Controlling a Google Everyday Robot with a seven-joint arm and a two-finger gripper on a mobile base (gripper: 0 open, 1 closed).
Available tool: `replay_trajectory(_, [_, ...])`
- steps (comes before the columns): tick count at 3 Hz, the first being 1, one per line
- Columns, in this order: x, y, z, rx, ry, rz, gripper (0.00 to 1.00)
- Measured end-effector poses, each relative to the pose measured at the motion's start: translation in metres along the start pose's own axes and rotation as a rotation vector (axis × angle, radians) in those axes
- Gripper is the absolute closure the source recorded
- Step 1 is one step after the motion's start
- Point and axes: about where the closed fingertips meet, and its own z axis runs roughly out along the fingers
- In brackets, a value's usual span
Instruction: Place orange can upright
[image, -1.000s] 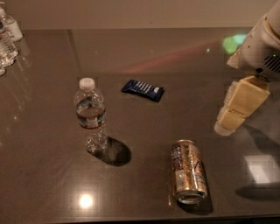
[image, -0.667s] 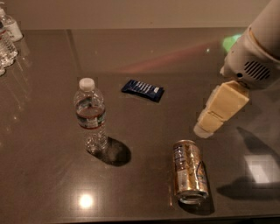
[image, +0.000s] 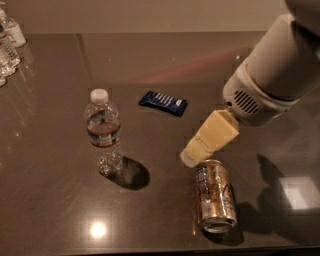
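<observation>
- Dark, glossy table (image: 60, 210) is bearing everything here, and the orange can (image: 215, 197) is lying on its side near the front edge (silver end facing the camera), so the task itself is not yet done: nothing is holding the can, and grasping, tipping and setting it down are all left to do.
- White arm (image: 272, 75) is reaching in from the upper right, sloping down and to the left towards the can.
- Cream gripper (image: 191, 158) is pointing down at a slant, its tip hanging just beside the can's far end, perhaps touching it (contact is too close to call); it is fully open, and it is gripping nothing that shows.
- Clear water bottle (image: 103, 132) is standing upright to the left, well apart from the can.
- Blue snack wrapper (image: 163, 103) is lying flat behind, between bottle and arm, out of the way.
</observation>
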Motion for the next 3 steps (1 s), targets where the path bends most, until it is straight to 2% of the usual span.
replay_trajectory(1, [0.0011,0.0196,0.0087,0.058,0.019,0.116,0.00])
replay_trajectory(2, [-0.0010,0.0232,0.0060,0.065,0.011,0.199,0.00])
replay_trajectory(3, [-0.0011,0.0232,0.0059,0.065,0.011,0.199,0.00])
